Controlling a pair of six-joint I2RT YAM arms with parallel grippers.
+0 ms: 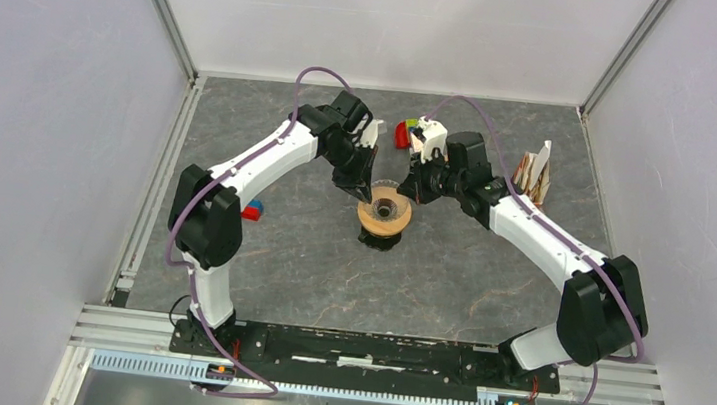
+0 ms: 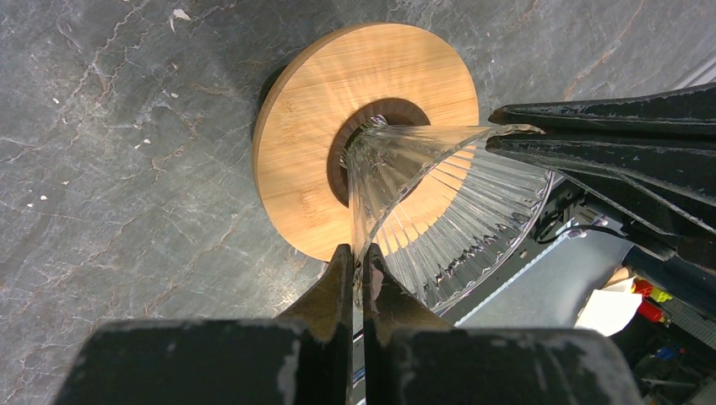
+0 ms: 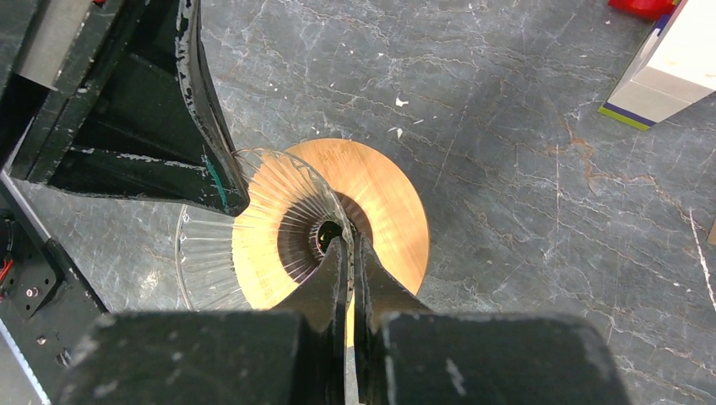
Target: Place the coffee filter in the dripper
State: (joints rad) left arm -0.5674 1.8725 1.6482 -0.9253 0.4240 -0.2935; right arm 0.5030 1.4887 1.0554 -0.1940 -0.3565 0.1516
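You have the grey marbled table (image 1: 487,276) with both arms reaching in to meet at the centre of the top view. There stands the dripper (image 1: 383,219), its tan wooden collar (image 2: 304,126) under the clear ribbed funnel (image 2: 447,211).

Your left gripper (image 2: 358,263) is pinched tight on the funnel's rim at the bottom of its own wrist view. Your right gripper (image 3: 349,253) is nipped on the rim at another spot. Both pincers are clamped on the glass.

Look down the funnel: the ribs and the dark hole at the bottom show bare, with no paper inside. The placing is not yet done, and I judge you are setting the clear ribbed filter in the dripper.

The coffee filter (image 1: 543,164) is, as far as I can tell, the clear ribbed funnel that both grippers hold. It is in the dripper's wooden collar, with both grippers on its rim.

What is left: let go of the filter with both grippers and leave it seated in the dripper. The white block (image 3: 667,67) and coloured toy blocks (image 1: 404,133) in the upper middle play no part.
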